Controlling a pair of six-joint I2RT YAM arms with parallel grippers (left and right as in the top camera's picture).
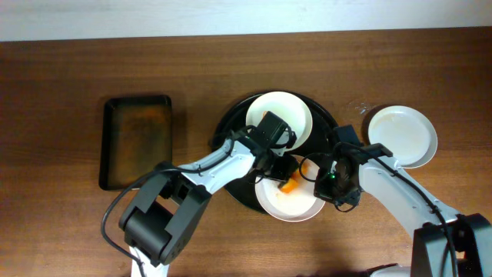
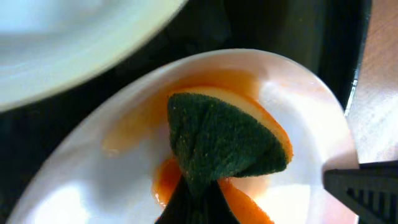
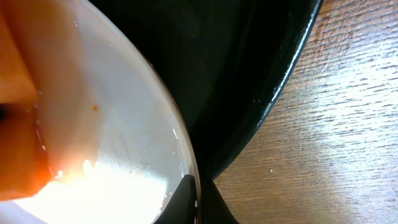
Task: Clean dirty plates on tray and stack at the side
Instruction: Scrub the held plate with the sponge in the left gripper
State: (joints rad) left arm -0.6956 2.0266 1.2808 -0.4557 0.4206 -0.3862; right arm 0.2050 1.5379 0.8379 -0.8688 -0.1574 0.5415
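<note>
On wooden counter (image 1: 61, 223): round tray (image 1: 223, 127) at centre, rectangular tray (image 1: 137, 142) well left. On round tray: rear plate (image 1: 296, 111), sauce-smeared front plate (image 1: 296, 206). Third plate (image 1: 400, 135) on counter, right. Left hand (image 1: 283, 171) clamped on sponge (image 2: 217, 140), pressed to front plate. Right hand (image 3: 198, 202) pinching its rim.

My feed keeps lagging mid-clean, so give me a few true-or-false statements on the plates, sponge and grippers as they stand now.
1. The left gripper holds a sponge on the near plate. True.
2. All three plates sit on the round tray. False: the third plate is on the table, right of the tray.
3. The right gripper is closed on the near plate's rim. True.
4. The near plate is already clean. False: orange sauce smears show around the sponge.
5. The rectangular tray holds a plate. False: no plate is in it.
</note>
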